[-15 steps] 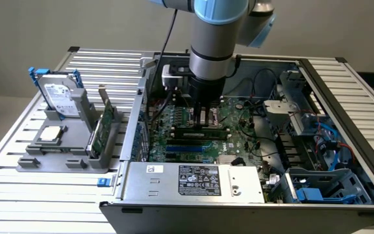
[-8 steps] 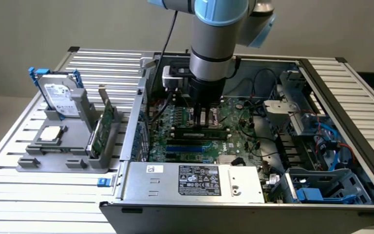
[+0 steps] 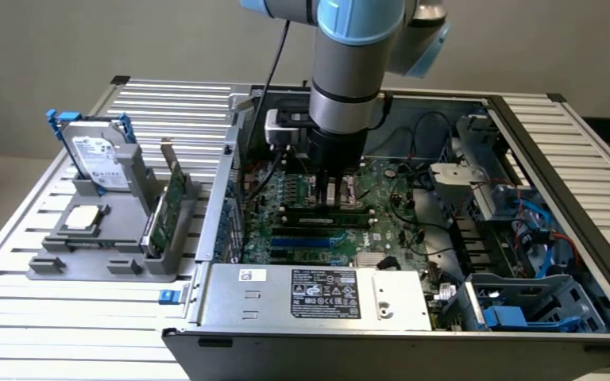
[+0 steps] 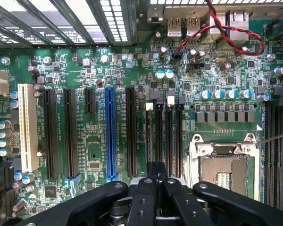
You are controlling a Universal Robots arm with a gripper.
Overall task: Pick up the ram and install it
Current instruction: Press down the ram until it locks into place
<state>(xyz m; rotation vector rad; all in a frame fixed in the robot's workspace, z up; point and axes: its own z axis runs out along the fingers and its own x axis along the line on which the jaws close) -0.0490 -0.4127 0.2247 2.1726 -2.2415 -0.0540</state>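
The ram (image 3: 329, 212), a long, narrow, dark green circuit-board stick, stands on its edge across the green motherboard (image 3: 390, 230) inside the open grey metal computer case (image 3: 559, 238). It sits among the memory slots, directly under the claw (image 3: 335, 195). The black claw's fingers are drawn together, pointing straight down at the stick's upper edge. They do not pinch it; whether they press on it cannot be told.

In the wrist view the claw (image 4: 155, 181) hangs over the row of narrow black memory slots (image 4: 170, 136) with white and black end latches. The square silver processor socket (image 4: 224, 169) lies just beside these slots. On their other side stand long black expansion slots (image 4: 130, 132), a bright blue plastic slot (image 4: 110, 134) and a white plastic slot (image 4: 27, 127). A twisted red and black wire (image 4: 217, 28) loops near the rear ports.

Towards the exterior view's left, well apart from the case, a grey plastic holder (image 3: 104, 262) stands on the slatted aluminium table (image 3: 61, 325). It holds an upright silver hard drive (image 3: 98, 159) in a blue frame and a wider green expansion card (image 3: 169, 202). The grey metal power supply box (image 3: 305, 294) with a white label fills the near end of the case.
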